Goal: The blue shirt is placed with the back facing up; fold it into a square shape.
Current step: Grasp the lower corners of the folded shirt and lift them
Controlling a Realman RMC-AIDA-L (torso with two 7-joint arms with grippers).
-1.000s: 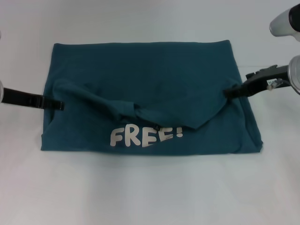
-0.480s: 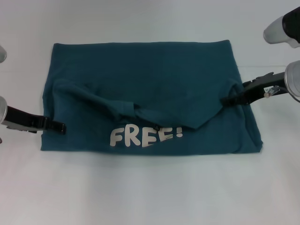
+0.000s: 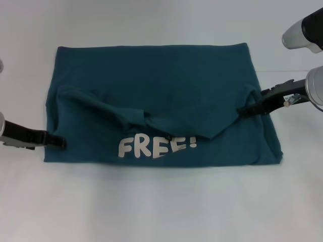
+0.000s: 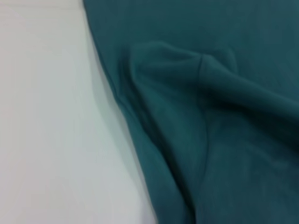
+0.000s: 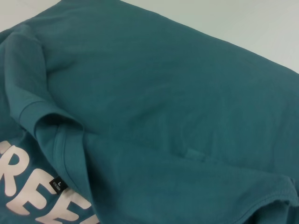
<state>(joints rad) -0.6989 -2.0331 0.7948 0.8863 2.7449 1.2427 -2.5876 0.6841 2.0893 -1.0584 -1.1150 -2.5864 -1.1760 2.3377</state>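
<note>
Seen from the head camera, the blue shirt lies partly folded on the white table, a broad teal rectangle with both sides turned in toward the middle. White block letters reading "FREE!" show along its near edge, the tops of the middle letters covered by a folded flap. One sleeve lies diagonally across the left half, its cuff ending near the centre. The left gripper reaches in low from the left, its black tip at the shirt's near-left edge; whether its fingers are apart or closed cannot be told. The right gripper comes in from the right, its dark tip over the cloth at the right-hand fold; it holds nothing.

From the left wrist camera, only the blue shirt and the white table show. The shirt's edge runs diagonally beside the bare table, and a raised ridge of fabric crosses the cloth. No fingers appear.

From the right wrist camera, the blue shirt fills nearly the whole picture. A sleeve cuff lies folded over the body, and parts of the white letters show at one corner. A small dark neck label bears a white "L". The hem curls up at another corner. No fingers appear.
</note>
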